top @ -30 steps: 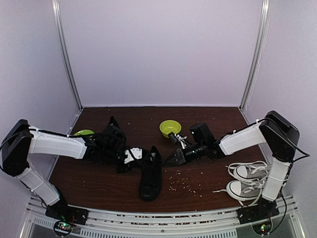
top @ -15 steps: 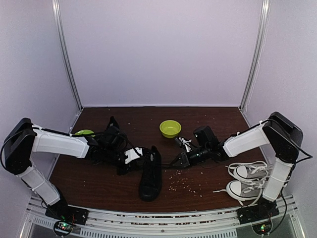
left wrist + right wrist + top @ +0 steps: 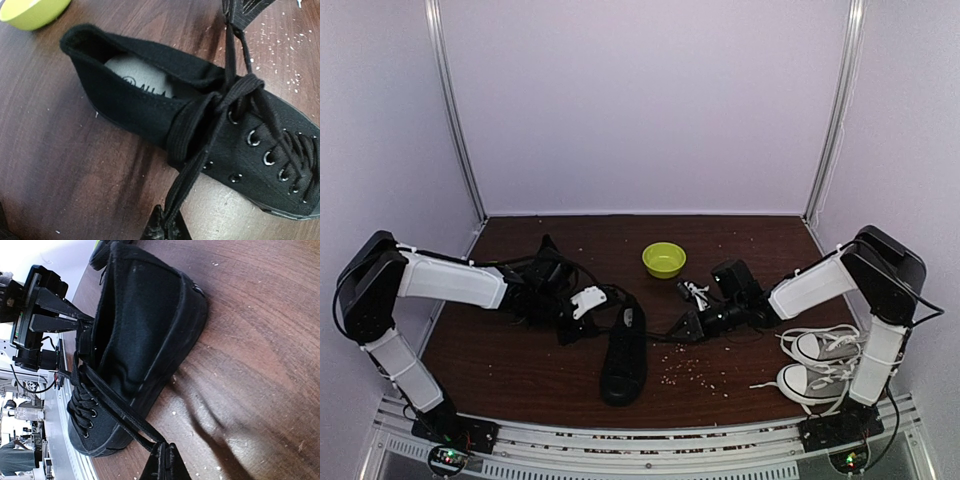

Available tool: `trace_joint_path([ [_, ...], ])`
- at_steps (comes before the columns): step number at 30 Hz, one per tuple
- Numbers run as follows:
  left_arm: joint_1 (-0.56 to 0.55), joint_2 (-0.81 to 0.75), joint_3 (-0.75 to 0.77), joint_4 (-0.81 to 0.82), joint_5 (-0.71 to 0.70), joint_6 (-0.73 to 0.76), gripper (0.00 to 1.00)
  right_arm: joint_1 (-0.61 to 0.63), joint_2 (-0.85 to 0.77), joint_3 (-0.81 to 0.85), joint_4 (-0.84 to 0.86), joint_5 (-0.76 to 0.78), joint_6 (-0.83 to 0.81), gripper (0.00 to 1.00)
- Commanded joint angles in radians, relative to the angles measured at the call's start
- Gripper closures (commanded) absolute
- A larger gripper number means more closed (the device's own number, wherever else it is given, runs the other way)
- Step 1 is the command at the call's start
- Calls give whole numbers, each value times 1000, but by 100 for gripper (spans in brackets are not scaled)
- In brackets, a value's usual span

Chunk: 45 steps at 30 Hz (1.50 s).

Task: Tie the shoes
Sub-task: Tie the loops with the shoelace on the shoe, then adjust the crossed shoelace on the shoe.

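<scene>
Both arms have drawn apart in the last second, the left backing toward its own side and the right sliding outward, so the two lace loops now run tighter than before.

On the left, the left gripper [image 3: 582, 302] sits just beside the black shoe [image 3: 625, 350]. Its fingers are pinched narrow on the left lace [image 3: 186, 172], which runs straight up from the fingertips to the crossing [image 3: 228, 95] over the tongue. A second dark shape lies behind that arm, probably the other shoe, but it is too hidden to be sure.

The black shoe lies in the middle of the table [image 3: 520, 370], toe toward the arm bases, with loose crumbs [image 3: 688, 366] scattered on its right.

On the right, the right gripper [image 3: 688, 326] is also clamped thin on the right lace [image 3: 122, 412], which stretches in a flat line back to the eyelets.

I judge this to be the cinching pull of the bow's loops. The crossing looks snug and is already a bow, its loops being drawn tight. Further pull may drag the black shoe sideways.

A green bowl [image 3: 663, 259] sits behind, and white-laced sneakers [image 3: 820, 362] rest far right, untouched.
</scene>
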Motion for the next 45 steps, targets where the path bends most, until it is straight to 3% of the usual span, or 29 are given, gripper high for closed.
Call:
trace_joint_path([
  [1, 14, 36, 27, -21, -23, -45, 100, -17, 30, -13, 21, 36, -1, 100],
  [10, 16, 49, 36, -27, -14, -33, 100, -17, 58, 9, 53, 12, 15, 100],
  [13, 16, -3, 7, 8, 53, 26, 99, -7, 61, 42, 54, -17, 16, 100],
  [15, 16, -67, -34, 68, 71, 52, 71, 4, 62, 68, 42, -25, 8, 100],
  [17, 15, -138, -77, 128, 69, 71, 49, 12, 61, 84, 40, -35, 8, 100],
  [19, 14, -201, -113, 156, 69, 103, 37, 14, 55, 88, 40, -37, 11, 100],
  [22, -18, -278, -150, 143, 45, 180, 31, 16, 50, 90, 41, -40, 13, 100],
  [24, -60, -311, -160, 127, 10, 241, 34, 17, 52, 95, 41, -45, 15, 100],
  [25, -80, -323, -162, 126, 6, 260, 41, 17, 52, 98, 40, -47, 17, 100],
  [28, -105, -326, -149, 107, 62, 280, 78, 17, 49, 104, 38, -45, 17, 100],
  [30, -112, -313, -129, 63, 125, 299, 90, 18, 48, 107, 37, -43, 18, 100],
  [33, -116, -280, -103, -8, 244, 344, 91, 17, 46, 109, 33, -42, 17, 100],
  [36, -117, -192, -40, -123, 255, 389, 92, 18, 46, 112, 29, -43, 12, 100],
  [40, -118, -77, 37, -185, 228, 405, 92, 17, 48, 115, 29, -42, 14, 100],
  [45, -117, -24, 55, -125, 79, 356, 88, 18, 46, 127, 24, -41, 12, 100],
])
